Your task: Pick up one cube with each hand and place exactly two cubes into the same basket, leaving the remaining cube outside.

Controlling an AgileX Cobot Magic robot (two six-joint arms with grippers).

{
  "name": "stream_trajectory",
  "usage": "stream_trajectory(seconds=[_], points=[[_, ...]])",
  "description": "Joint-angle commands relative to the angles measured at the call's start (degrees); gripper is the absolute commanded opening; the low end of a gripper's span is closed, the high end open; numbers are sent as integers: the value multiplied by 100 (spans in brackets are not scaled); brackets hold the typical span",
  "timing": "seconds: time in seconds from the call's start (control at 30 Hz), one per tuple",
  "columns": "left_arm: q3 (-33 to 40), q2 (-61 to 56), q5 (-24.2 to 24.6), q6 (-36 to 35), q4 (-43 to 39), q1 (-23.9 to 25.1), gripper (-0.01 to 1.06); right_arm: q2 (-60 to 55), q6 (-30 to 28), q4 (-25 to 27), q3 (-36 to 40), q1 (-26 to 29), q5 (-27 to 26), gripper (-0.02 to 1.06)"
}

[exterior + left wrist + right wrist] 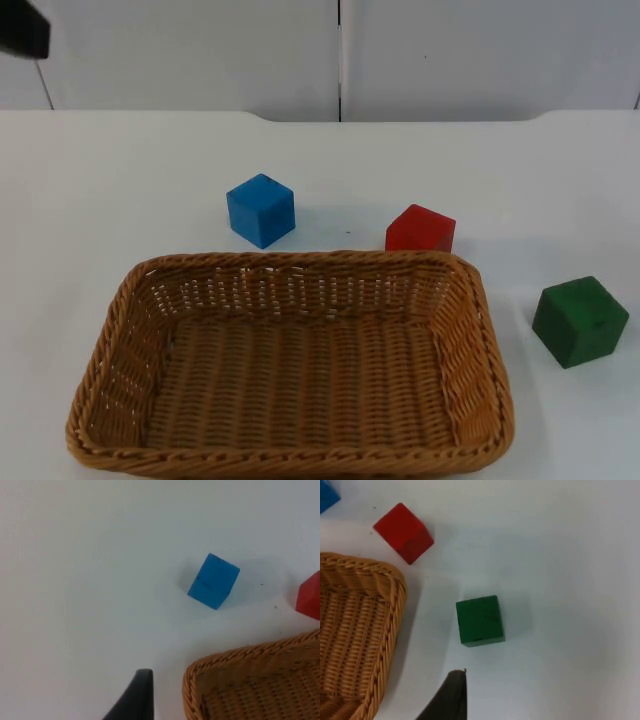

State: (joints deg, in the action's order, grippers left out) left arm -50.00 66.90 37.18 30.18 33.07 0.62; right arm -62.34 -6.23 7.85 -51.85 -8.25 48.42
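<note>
A blue cube [261, 210] rests on the white table just behind the basket's far rim, with a red cube [420, 229] to its right, close to the basket's far right corner. To the right of the basket stands a green cube [579, 321]. The wicker basket [140, 290] sits at the table's front and holds nothing. My left gripper [137, 695] hovers over the table short of the blue cube [213, 581] and beside the basket's corner [200, 672]. My right gripper [451, 695] hangs just short of the green cube [480, 620], with the red cube [403, 532] farther off.
A dark part of the left arm [22, 30] shows at the upper left corner of the top view. The grey partition wall [340, 55] closes the table's far side. Bare white table [120, 190] lies left of the blue cube.
</note>
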Motion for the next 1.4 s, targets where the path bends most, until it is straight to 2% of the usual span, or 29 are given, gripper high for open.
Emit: stream_trajectory(seconds=[0.0,0.1,0.2,0.33,0.57,0.97,1.23,1.37], points=[[-215,281,30,224,255,-8,105,-90,-89,29,-33,-176,-47,105],[-515,771,91,447,427,-89,105,-351,-38,-39,-33,-577,-135,105],[-658,980,108,458,390,-240,105,-515,97,-39,-33,-712,-241,105],[-1080,1627,60,660,342,-861,105,-1043,175,-51,-33,-1128,-483,105],[-1526,2439,-174,660,-22,-1314,105,-1741,244,-197,-33,-1498,-834,105],[-2350,3702,-153,660,-77,-1549,105,-2142,435,-357,-33,-1510,-1241,105],[-2747,4229,-171,660,-163,-1549,105,-2142,655,-908,-33,-1510,-1347,105],[-2979,4516,-158,660,-175,-1549,105,-2169,708,-934,-33,-1495,-1503,105]])
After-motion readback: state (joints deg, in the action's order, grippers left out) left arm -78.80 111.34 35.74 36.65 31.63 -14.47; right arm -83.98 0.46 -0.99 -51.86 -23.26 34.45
